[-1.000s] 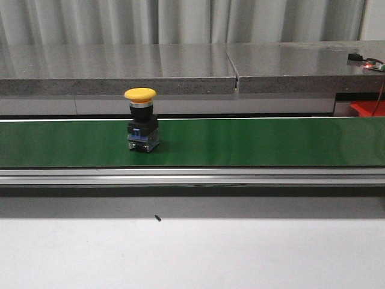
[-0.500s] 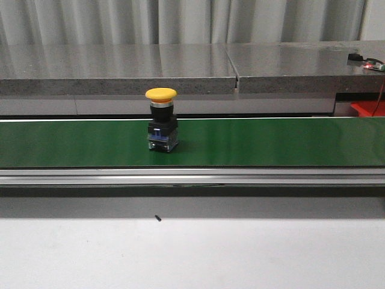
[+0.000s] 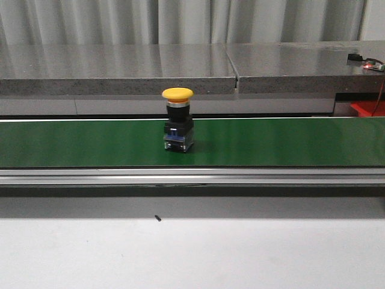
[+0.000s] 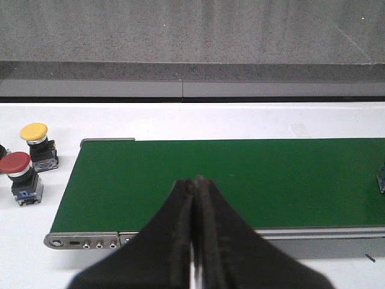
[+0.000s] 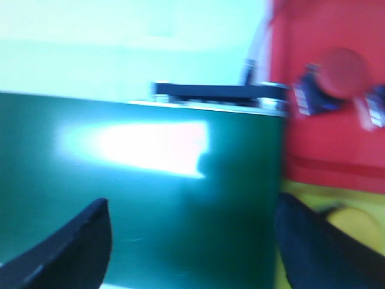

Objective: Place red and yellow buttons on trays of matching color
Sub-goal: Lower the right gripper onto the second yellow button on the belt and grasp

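The left gripper point(image 4: 194, 198) is pressed fully closed on nothing, above the near edge of the green belt point(image 4: 240, 180), toward its end. Off that end, a yellow button point(image 4: 37, 144) and a red button point(image 4: 20, 176) stand on the white bench. The right gripper point(image 5: 192, 241) is spread wide and empty over the belt's other end, beside the red tray point(image 5: 337, 138), which holds a red button. Another yellow button point(image 3: 178, 119) stands upright mid-belt.

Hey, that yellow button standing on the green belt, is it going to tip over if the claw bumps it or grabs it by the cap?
Probably tippy: the yellow button stands tall on a narrow base, with a wide cap overhanging its body. A nudge near the cap would likely topple it. It looks like rigid plastic, so a grip on the black body should hold without squashing.
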Available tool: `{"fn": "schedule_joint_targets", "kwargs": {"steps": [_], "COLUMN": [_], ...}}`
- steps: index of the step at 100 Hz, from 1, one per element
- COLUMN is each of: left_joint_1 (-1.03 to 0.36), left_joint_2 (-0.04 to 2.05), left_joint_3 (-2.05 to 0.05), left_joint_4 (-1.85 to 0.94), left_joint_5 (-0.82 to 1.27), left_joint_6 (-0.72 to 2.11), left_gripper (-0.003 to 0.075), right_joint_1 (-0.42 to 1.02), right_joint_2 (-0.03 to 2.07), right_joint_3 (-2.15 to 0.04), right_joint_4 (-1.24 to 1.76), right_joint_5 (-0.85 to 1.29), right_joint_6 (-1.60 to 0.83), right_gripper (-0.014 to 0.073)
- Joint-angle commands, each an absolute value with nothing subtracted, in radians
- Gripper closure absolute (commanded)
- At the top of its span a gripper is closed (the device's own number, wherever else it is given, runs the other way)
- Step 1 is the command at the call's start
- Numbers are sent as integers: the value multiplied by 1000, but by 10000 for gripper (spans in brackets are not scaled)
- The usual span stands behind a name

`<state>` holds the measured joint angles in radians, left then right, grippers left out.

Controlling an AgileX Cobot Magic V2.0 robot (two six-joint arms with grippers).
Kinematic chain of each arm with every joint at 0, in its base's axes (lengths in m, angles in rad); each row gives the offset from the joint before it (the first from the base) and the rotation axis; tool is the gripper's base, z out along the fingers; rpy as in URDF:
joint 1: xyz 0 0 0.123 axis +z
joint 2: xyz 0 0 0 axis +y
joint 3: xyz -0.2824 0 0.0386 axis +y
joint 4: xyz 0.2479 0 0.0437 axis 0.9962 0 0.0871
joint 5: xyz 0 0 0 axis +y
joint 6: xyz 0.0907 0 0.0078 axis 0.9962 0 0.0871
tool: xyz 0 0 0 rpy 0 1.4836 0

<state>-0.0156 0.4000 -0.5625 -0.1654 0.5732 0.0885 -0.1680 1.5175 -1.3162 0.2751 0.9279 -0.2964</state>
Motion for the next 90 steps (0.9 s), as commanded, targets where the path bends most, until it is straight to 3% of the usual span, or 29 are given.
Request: {"fn": "schedule_joint_targets", "kwargs": {"steps": [1, 44, 90], "left_joint_1": [-21, -21, -21], "left_joint_2": [409, 409, 409], "left_joint_3": [-589, -589, -589], "left_joint_4": [-182, -182, -182], "left_joint_5": [501, 501, 501], "left_joint_6": [88, 88, 88], "left_gripper": [741, 741, 741], "right_joint_1": [-81, 302, 420], "right_joint_2": [1465, 1491, 1616], "right_joint_3": [-1346, -1345, -1350], "right_joint_4": [281, 266, 266], "right_joint_5": [922, 929, 865], "right_joint_6": [-299, -299, -299], "right_gripper": [32, 32, 32]}}
